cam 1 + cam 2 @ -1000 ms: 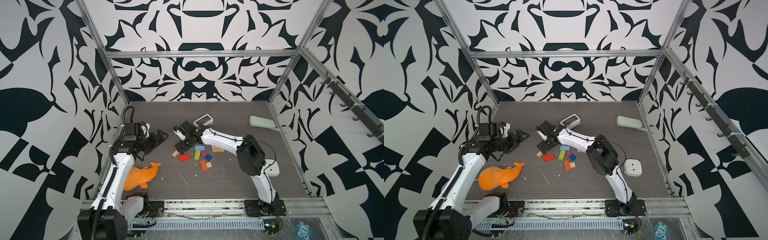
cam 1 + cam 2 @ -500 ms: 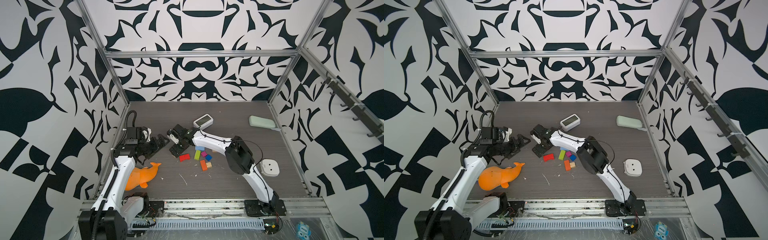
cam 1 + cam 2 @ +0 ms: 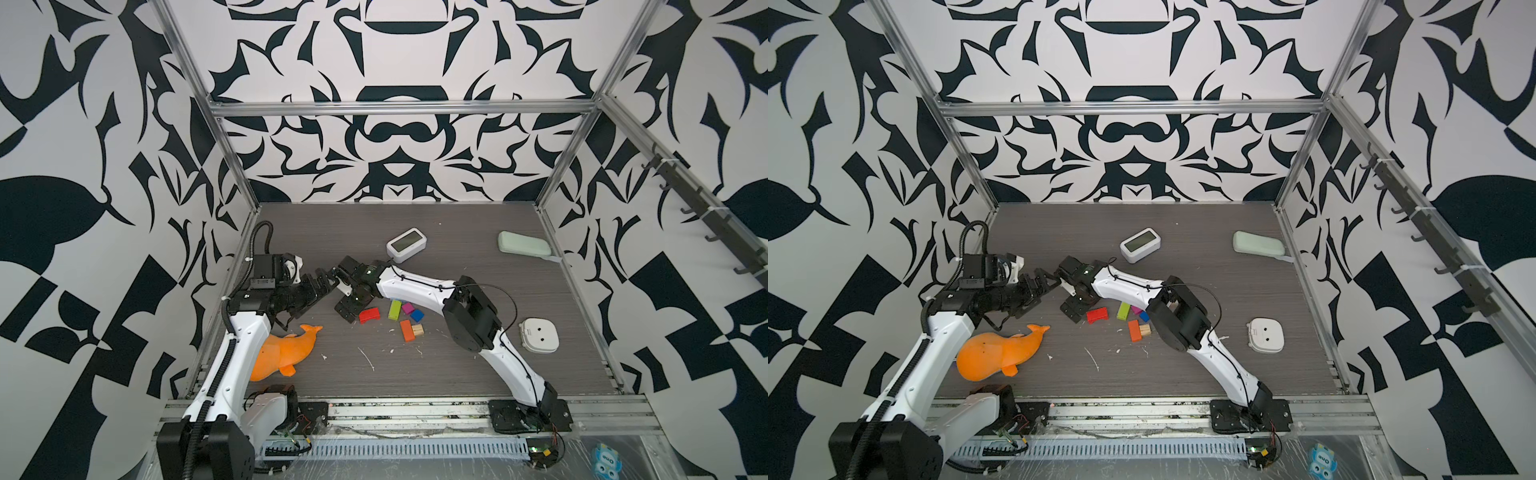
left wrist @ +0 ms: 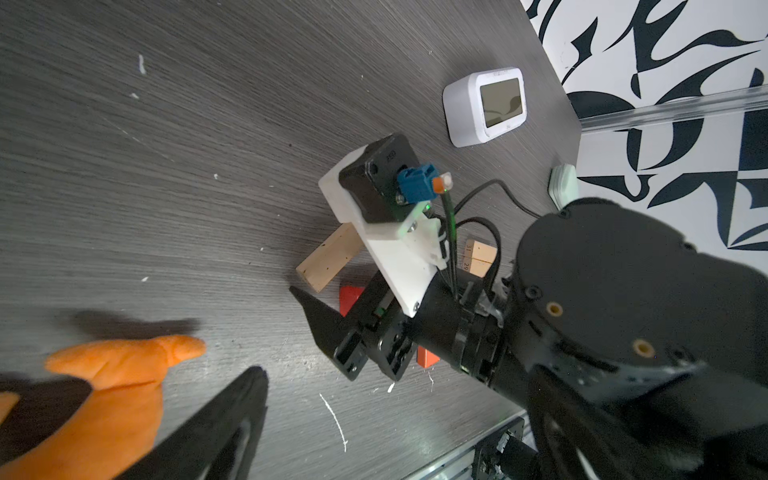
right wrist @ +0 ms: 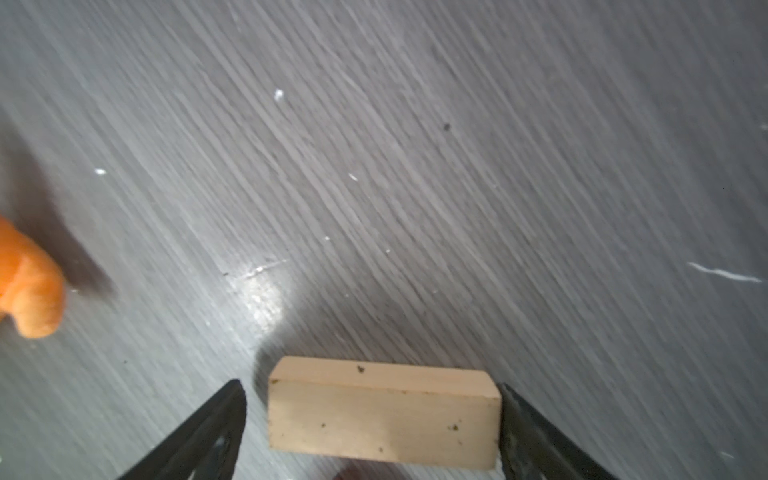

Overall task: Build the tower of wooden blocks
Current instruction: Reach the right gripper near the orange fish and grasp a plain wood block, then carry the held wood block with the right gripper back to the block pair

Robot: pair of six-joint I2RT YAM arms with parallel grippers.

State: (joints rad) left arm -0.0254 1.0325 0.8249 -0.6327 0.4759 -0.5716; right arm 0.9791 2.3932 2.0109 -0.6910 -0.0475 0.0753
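Both top views look steeply down from high in front over the whole table [image 3: 457, 374]. The left wrist view faces the right end effector [image 5: 370, 388] from nearby; the right wrist view sits close behind it. Both share the tan block [image 4: 328, 259] there.

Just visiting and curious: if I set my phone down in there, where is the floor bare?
Bare floor: the back strip behind the white digital clock; the stretch between it, the pale green case and the white oval device; the front strip beside the orange dolphin toy. Crowded: around the coloured wood blocks, left of centre.
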